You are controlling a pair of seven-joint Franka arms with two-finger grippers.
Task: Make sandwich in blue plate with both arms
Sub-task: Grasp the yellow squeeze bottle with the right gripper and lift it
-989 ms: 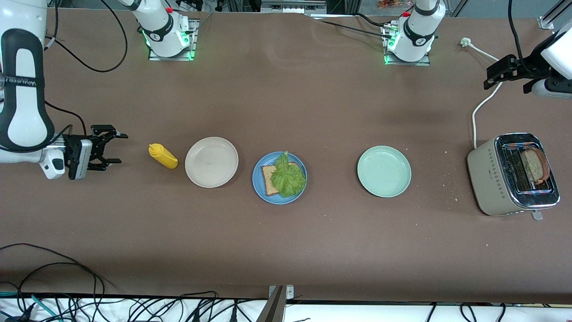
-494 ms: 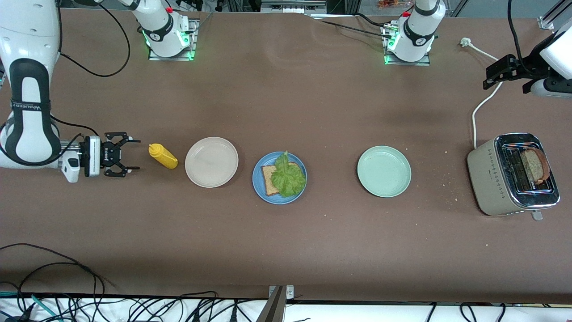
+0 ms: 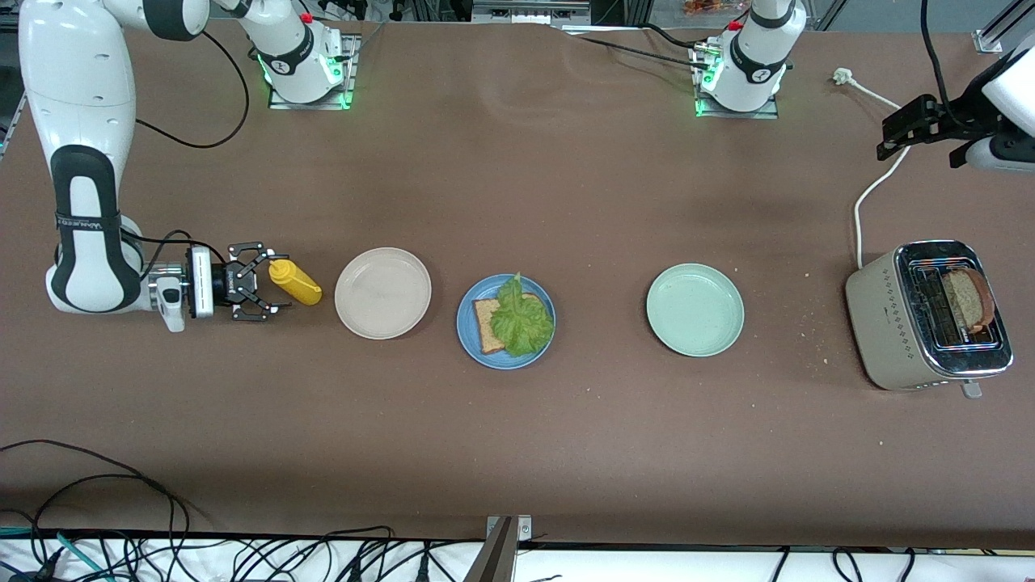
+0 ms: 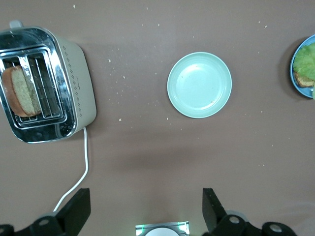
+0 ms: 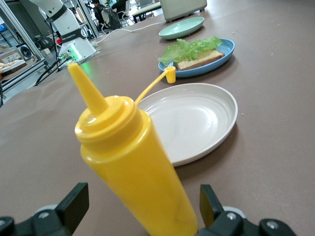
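Right gripper (image 3: 273, 285): low at the right arm's end of the table, jaws spread wide on either side of the yellow squeeze bottle (image 3: 295, 282), not closed on it.
Squeeze bottle: upright, nozzle uppermost, its cap dangling on a strap toward the beige plate (image 3: 382, 293).
Beige plate: beside the bottle, nothing in it.
Blue plate (image 3: 467, 331): next along, mid-table, well apart from both grippers.
Sandwich so far: one bread slice (image 3: 486, 324) flat in the blue plate, lettuce leaf (image 3: 521, 319) over it.
Pale green plate (image 3: 694, 309): bare.
Toaster (image 3: 927, 317): at the left arm's end; a second bread slice (image 3: 969, 298) stands on edge in one slot.
Left gripper (image 3: 916, 127): waits aloft near the toaster's cord (image 3: 863, 202), jaws released, holding nothing.
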